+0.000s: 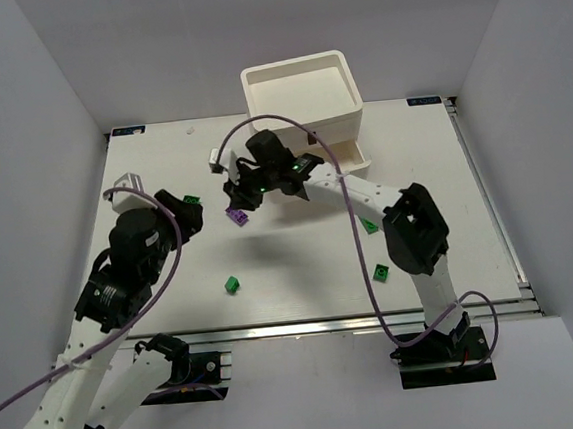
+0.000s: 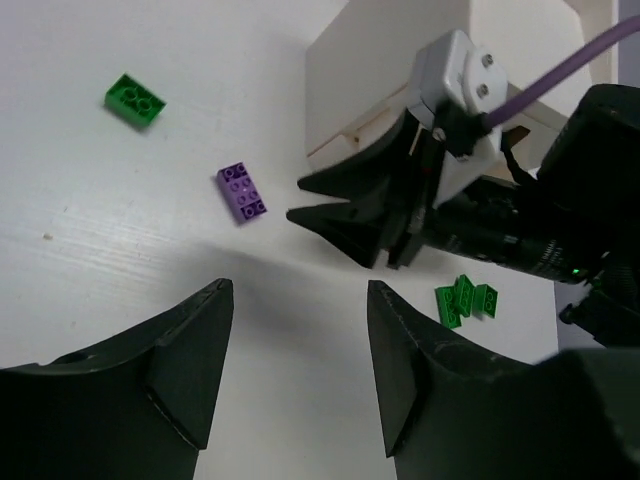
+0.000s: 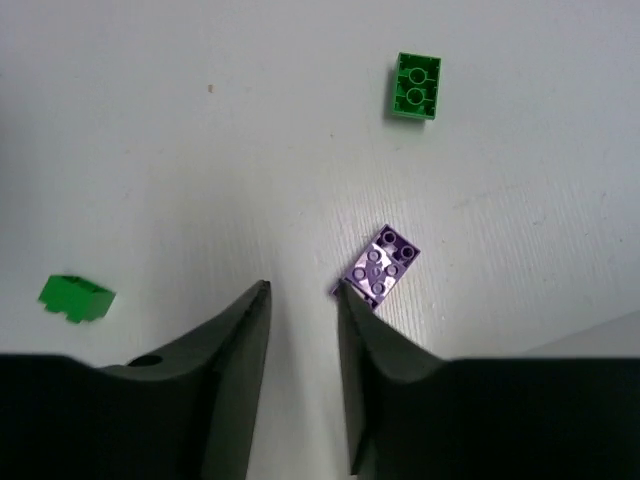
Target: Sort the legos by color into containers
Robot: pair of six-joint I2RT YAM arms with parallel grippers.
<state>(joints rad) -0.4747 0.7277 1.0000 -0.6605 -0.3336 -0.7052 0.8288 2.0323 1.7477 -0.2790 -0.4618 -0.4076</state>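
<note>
Purple brick (image 3: 380, 268): studs up on desk (image 3: 150, 150), just beside right end effector (image 3: 300, 290), outside its narrow, empty gap; grip likely misaligned. Left end effector (image 2: 298, 290): agape, empty, standing clear.

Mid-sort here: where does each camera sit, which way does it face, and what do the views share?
Top external: above and behind, looking down at the table; left arm and right arm, drawer unit.
Left wrist: on the left hand, facing the right hand; own fingers show.
Right wrist: on the right hand, looking down; own fingers show.
Shared: purple brick in all three.
</note>
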